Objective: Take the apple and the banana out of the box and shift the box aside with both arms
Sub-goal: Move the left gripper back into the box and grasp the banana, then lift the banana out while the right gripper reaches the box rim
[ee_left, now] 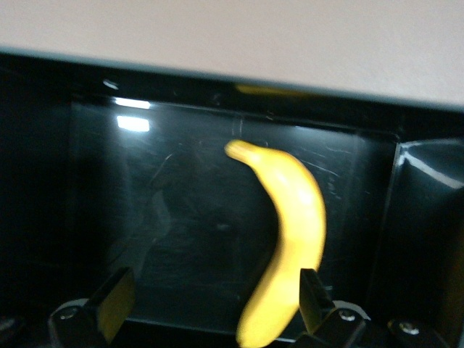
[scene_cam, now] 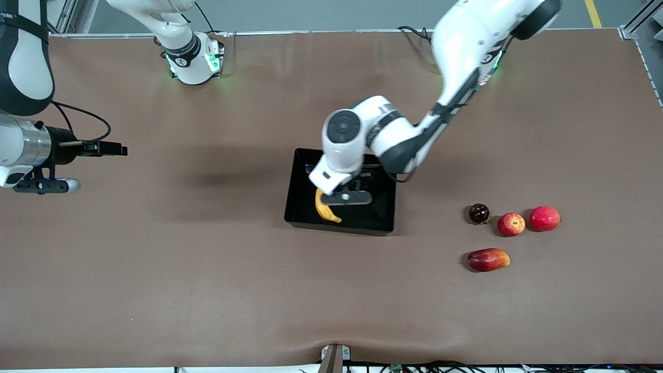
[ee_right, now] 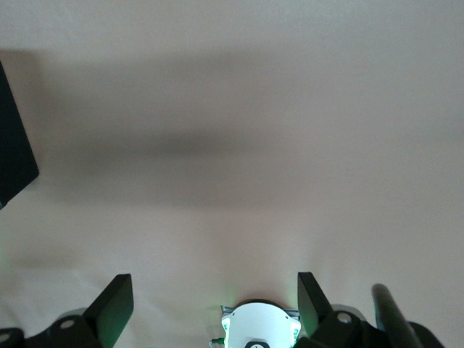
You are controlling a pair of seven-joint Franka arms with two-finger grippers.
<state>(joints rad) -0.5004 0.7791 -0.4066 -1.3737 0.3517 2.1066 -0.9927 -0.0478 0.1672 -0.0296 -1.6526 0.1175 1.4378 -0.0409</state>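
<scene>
The black tray (scene_cam: 305, 176) sits mid-table. The yellow banana (scene_cam: 325, 208) lies in it, toward the wall nearest the front camera. My left gripper (scene_cam: 337, 195) is low over the tray, open and holding nothing. In the left wrist view the banana (ee_left: 293, 232) lies on the tray floor (ee_left: 181, 217) close beside one finger (ee_left: 312, 293) of the left gripper (ee_left: 214, 290). The streaked red apple (scene_cam: 511, 224) rests on the table toward the left arm's end. My right gripper (scene_cam: 116, 149) waits open and empty above the table at the right arm's end, and also shows in the right wrist view (ee_right: 214, 301).
Around the apple lie a plain red round fruit (scene_cam: 545, 218), a dark round fruit (scene_cam: 479, 213) and, nearer the front camera, a red-orange mango (scene_cam: 488, 259). A corner of the tray (ee_right: 14, 159) and the right arm's base (ee_right: 259, 326) show in the right wrist view.
</scene>
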